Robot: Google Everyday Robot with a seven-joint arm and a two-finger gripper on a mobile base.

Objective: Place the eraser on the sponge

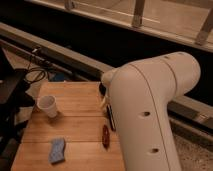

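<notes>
A blue sponge lies flat near the front left of the wooden table. A black, light-striped block, apparently the eraser, lies on the table to the sponge's right. My gripper hangs at the table's right edge, just above and behind the eraser. It shows only as pale fingertips beside my big white arm, which hides most of it. Nothing visible is held in it.
A white paper cup stands upright at the table's left, behind the sponge. Dark cables and equipment sit off the left edge. A dark ledge and railing run behind the table.
</notes>
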